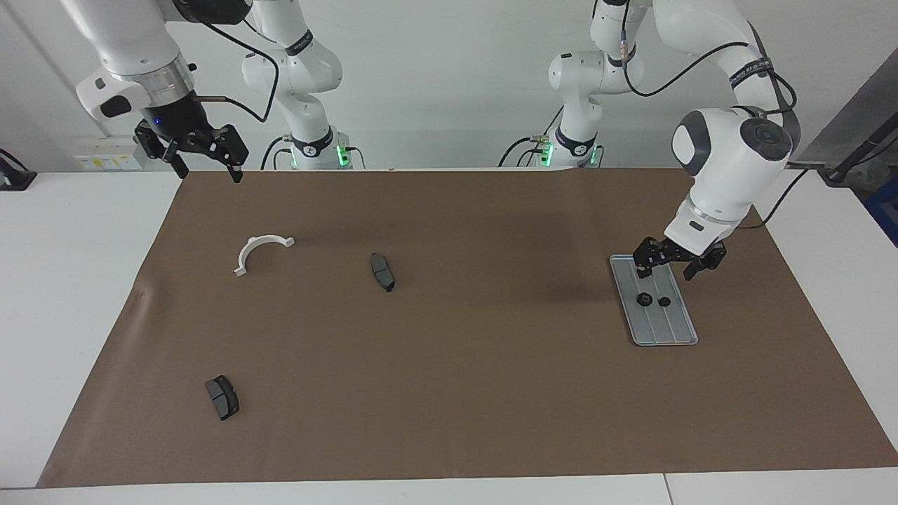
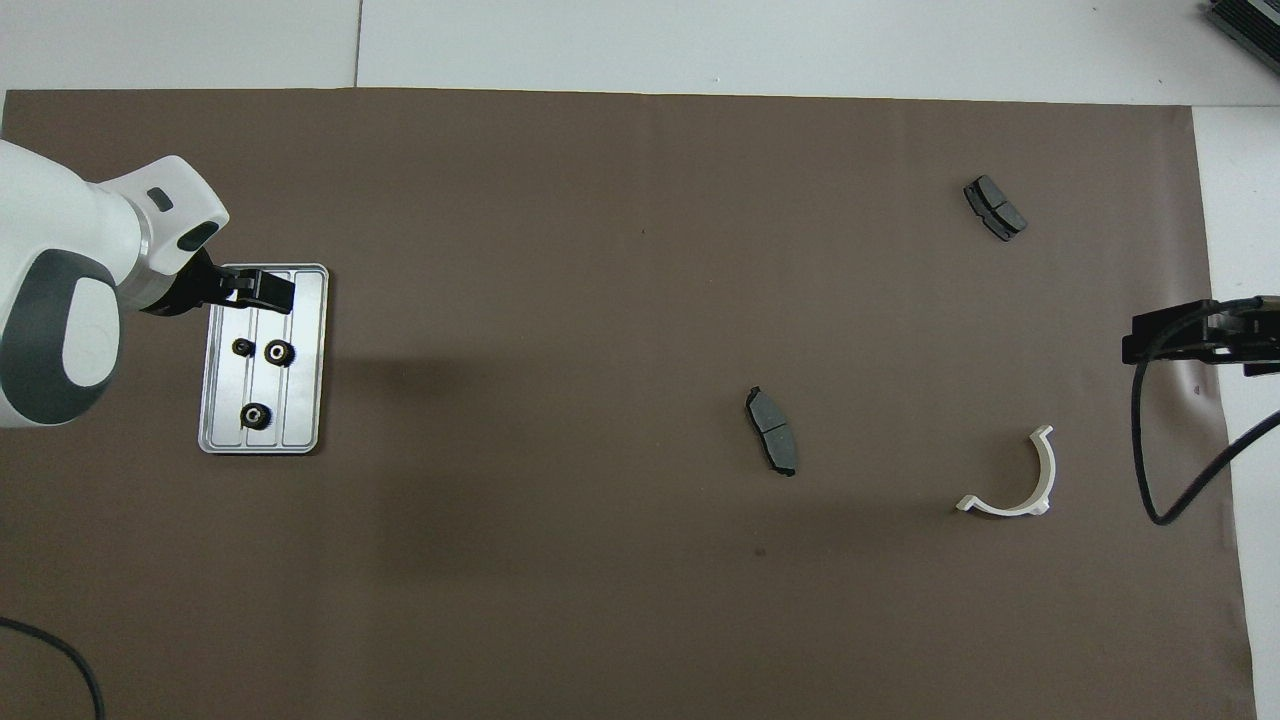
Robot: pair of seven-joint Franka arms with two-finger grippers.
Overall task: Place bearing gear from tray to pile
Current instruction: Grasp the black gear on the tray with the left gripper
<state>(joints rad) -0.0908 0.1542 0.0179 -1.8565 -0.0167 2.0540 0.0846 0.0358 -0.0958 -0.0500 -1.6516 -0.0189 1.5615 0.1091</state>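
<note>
Silver-grey and ridged, the flat rectangular metal tray (image 2: 305,360) lies on the brown paper sheet (image 1: 449,393) that covers the white surface (image 1: 77,280), toward the left arm's end. Its long axis runs roughly from the robots' edge outward, and its raised lengthwise ridges follow the same line (in the facing view it sits a little slantwise).

Three small black round gears with centre holes rest in the tray: one gear (image 2: 256,416) alone at the end nearer to the robots, a second gear (image 2: 279,352) near the middle, and a smaller third gear (image 2: 242,347) just beside the second, each lying flat with its hole upward. No separate group of gears shows on the paper.

The left tool (image 1: 675,264) hangs over the tray, its fingers spread apart and grasping nothing. The right tool (image 1: 200,156) waits raised over the paper's edge at the right arm's end, also spread wide and holding nothing.

Elsewhere on the paper lie a white half-ring bracket (image 1: 258,251), a dark curved brake pad (image 1: 382,271) near the middle, and a second dark brake pad (image 1: 222,397) farther from the robots.
</note>
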